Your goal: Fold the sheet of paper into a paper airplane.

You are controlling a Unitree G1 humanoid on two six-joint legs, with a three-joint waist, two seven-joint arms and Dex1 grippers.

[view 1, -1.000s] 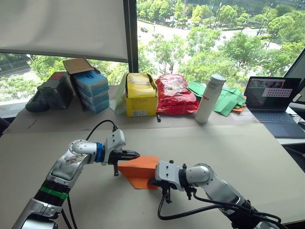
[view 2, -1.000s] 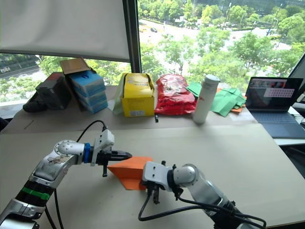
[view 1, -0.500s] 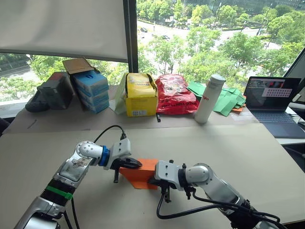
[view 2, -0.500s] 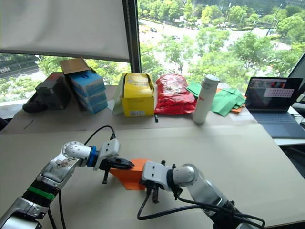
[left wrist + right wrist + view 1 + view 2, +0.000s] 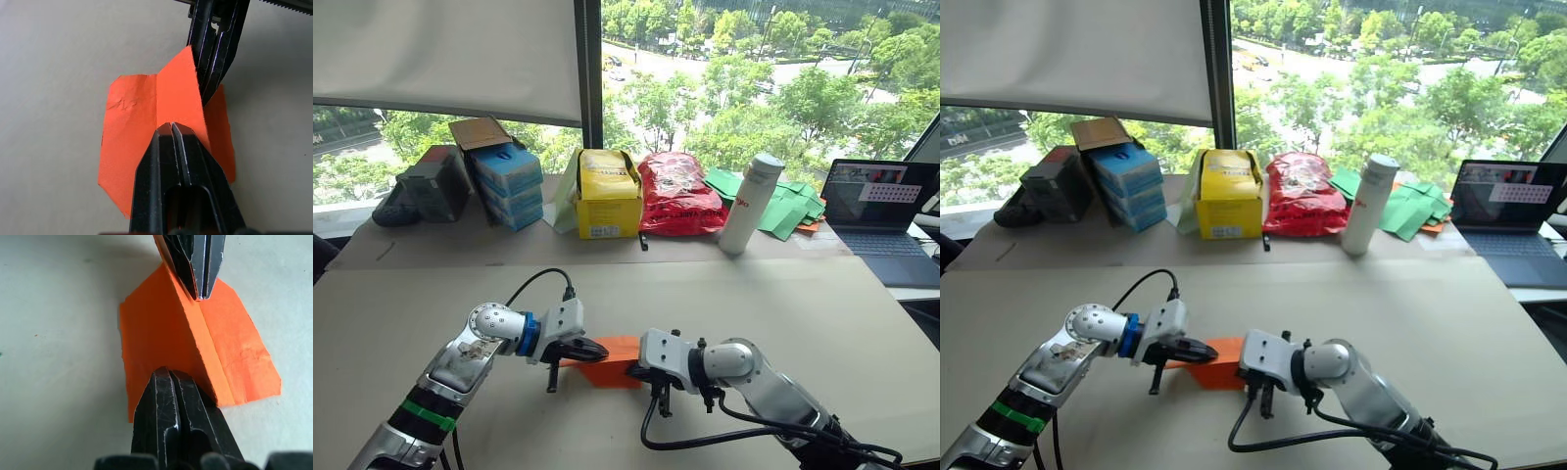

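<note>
The sheet of paper (image 5: pixel 619 350), bright orange and folded with a raised centre ridge (image 5: pixel 178 93), rests low on the table (image 5: pixel 822 304) between my two arms. My left gripper (image 5: pixel 598 351) reaches in from the left and is shut on one end of that ridge (image 5: pixel 171 128). From the right, my right gripper (image 5: pixel 168 374) is shut on the opposite end of the same ridge, its tips nearly meeting the left ones. Flat flaps of the sheet spread on both sides (image 5: pixel 146 333).
Along the far edge stand blue boxes (image 5: pixel 504 184), a dark case (image 5: pixel 426 184), a yellow box (image 5: pixel 604 196), a red bag (image 5: pixel 675 194), a white bottle (image 5: pixel 748 201), green folded papers (image 5: pixel 785 204) and an open laptop (image 5: pixel 886 217).
My left gripper has come down and in toward the right gripper, and the orange paper has dropped from a raised tilt to lying low on the table. The right arm has barely moved.
</note>
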